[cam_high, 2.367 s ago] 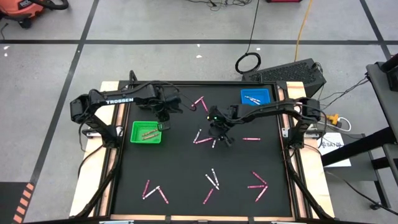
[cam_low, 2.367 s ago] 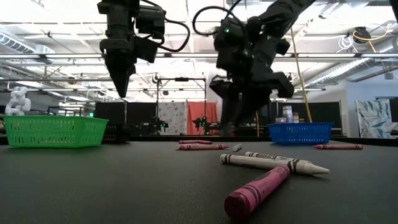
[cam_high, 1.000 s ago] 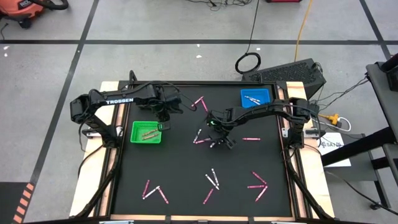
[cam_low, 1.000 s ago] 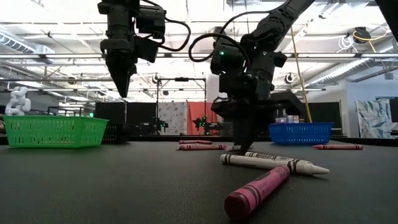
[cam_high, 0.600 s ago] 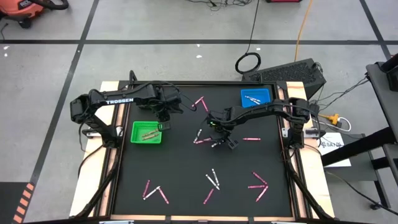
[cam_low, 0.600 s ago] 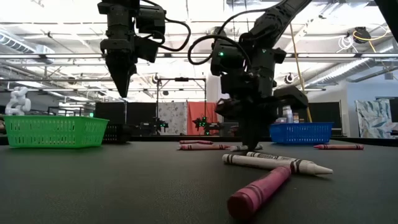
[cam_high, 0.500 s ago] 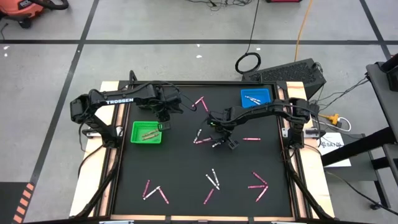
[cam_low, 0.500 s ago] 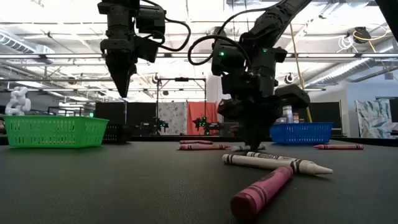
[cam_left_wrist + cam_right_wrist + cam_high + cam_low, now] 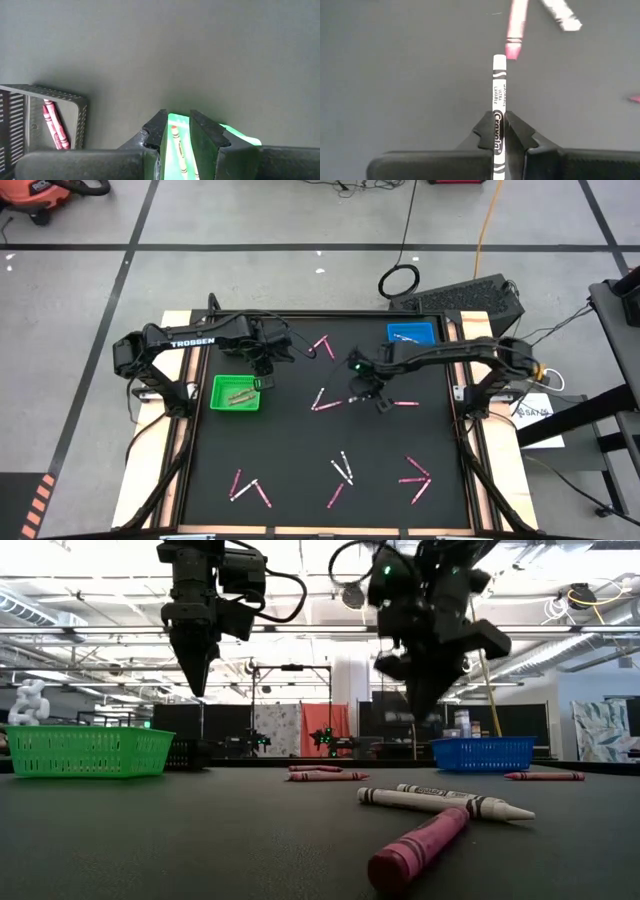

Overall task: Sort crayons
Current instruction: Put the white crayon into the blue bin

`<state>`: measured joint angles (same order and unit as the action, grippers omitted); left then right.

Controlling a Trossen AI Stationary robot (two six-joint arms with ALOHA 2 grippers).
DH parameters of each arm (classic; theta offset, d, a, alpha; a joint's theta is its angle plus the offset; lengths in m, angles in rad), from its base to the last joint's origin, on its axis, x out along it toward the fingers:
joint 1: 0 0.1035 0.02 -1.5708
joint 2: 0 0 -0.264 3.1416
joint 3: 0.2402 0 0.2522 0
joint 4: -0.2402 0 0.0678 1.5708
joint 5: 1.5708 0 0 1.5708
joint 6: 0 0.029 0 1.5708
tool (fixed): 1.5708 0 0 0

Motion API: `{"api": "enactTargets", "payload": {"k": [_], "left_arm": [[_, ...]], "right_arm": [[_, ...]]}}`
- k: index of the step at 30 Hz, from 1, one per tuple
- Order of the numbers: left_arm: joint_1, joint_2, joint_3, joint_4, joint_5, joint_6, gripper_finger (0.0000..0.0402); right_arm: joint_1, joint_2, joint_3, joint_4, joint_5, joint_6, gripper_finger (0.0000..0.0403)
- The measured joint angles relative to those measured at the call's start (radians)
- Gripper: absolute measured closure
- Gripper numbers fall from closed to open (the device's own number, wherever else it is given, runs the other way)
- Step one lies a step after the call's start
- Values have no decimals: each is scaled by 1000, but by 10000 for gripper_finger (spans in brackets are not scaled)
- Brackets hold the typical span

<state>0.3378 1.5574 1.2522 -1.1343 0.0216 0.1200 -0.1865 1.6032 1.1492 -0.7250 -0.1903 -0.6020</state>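
White paper-wrapped crayon (image 9: pixel 498 90) sits clamped in your right pincer (image 9: pixel 499 131) above the black tabletop (image 9: pixel 300 440); your left pincer (image 9: pixel 176 131), jaws apart, hangs over the green tray (image 9: pixel 235 393).

Crayons (image 9: pixel 341 470): short thin sticks, pink and white, lying flat in loose clusters across the black mat, several crossing or touching. One white crayon (image 9: pixel 498 107), black lettering on its wrapper, lifted clear of the mat, pinched between the right gripper (image 9: pixel 501 131) fingers and sticking out past the tips. Nearest in the low view: a pink one (image 9: pixel 418 845) pointing at two white ones behind it.
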Motion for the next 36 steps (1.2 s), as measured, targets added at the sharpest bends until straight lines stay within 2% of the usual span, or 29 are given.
{"api": "enactTargets", "payload": {"k": [6,19,24,31,36], "left_arm": [[0,0,0,0,0,-3,329],[-1,0,0,0,0,-9,329],[-1,0,0,1,0,-9,329],[-1,0,0,3,0,-9,329],[-1,0,0,3,0,-9,329]], "right_arm": [[-97,-98,2,-54,66,12,399],[-482,-180,2,-135,57,-36,399],[-618,-180,-8,-151,-38,-43,399],[-746,-180,-109,-104,-48,-44,399],[-797,-180,-161,-45,17,-10,399]]}}
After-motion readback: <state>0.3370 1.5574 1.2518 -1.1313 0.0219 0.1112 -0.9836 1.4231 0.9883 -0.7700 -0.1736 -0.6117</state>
